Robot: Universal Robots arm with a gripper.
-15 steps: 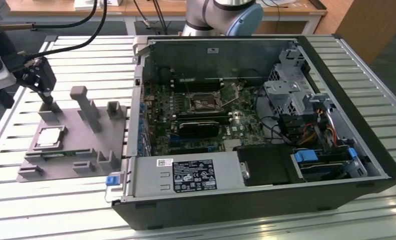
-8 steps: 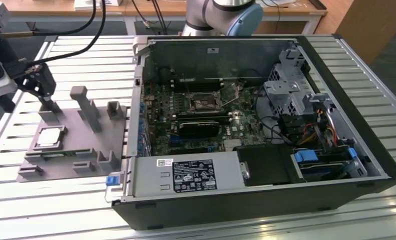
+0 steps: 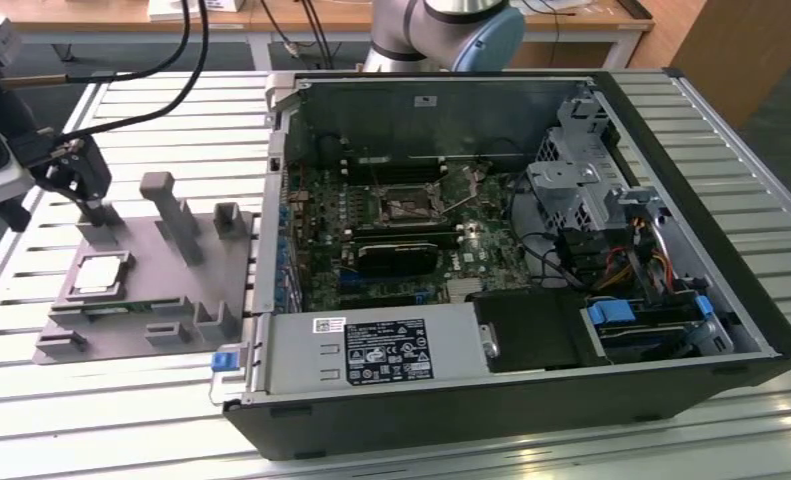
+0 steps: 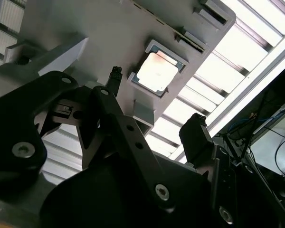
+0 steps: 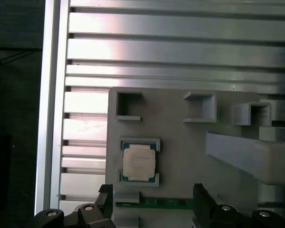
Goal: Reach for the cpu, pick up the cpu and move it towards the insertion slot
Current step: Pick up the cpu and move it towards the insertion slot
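Starting wide: slatted metal counter [image 3: 88, 420], carrying the lot. On it, toward the exterior view's right, the computer case [image 3: 502, 410], laid on its side with the panel off, presumably to leave the board facing up and reachable from above. Just beside the case, toward the exterior view's left, a grey fixture plate [image 3: 155, 290], flat on the slats, studded with posts and pockets for parking parts in known spots. Deep in the case, mid-board, the insertion slot [image 3: 405, 207]: dark centre, silver frame, well apart from the action. Over at the plate now: tool [image 3: 88, 200] poised above it, fingers [image 5: 199, 202] spread wide in the first wrist view, clamped on nothing. Just ahead of those fingers and within their spread, the cpu [image 5: 138, 162], silver top up, boxed by low grey lips at two edges, likely to stop any sliding while leaving the other two sides free for a pinch. Not touched, not lifted; reach only, by the look of it.
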